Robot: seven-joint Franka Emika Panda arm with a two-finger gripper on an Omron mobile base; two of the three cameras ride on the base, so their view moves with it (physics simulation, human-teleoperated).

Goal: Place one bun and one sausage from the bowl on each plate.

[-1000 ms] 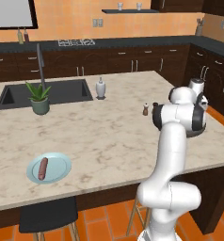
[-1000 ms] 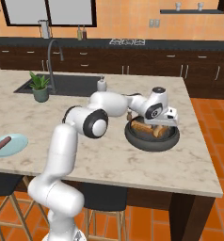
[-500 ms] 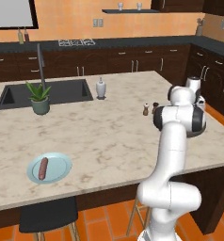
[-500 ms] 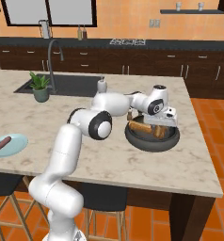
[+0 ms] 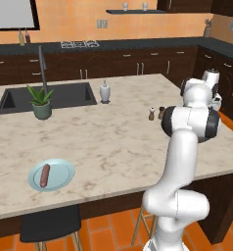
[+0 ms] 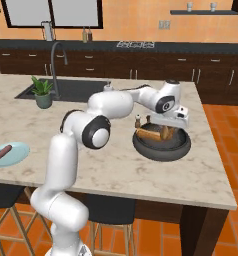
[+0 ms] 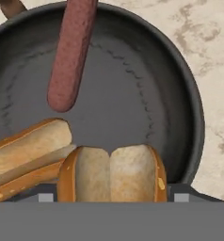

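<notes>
In the bowl, a split golden bun, cut face up.

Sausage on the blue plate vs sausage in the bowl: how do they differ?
The sausage on the blue plate lies alone on a small pale blue plate near the counter's front edge. The sausage in the bowl lies in the wide dark bowl beside two buns, one end up on the rim, not yet moved. Both are slim, reddish-brown and round-ended.
</notes>
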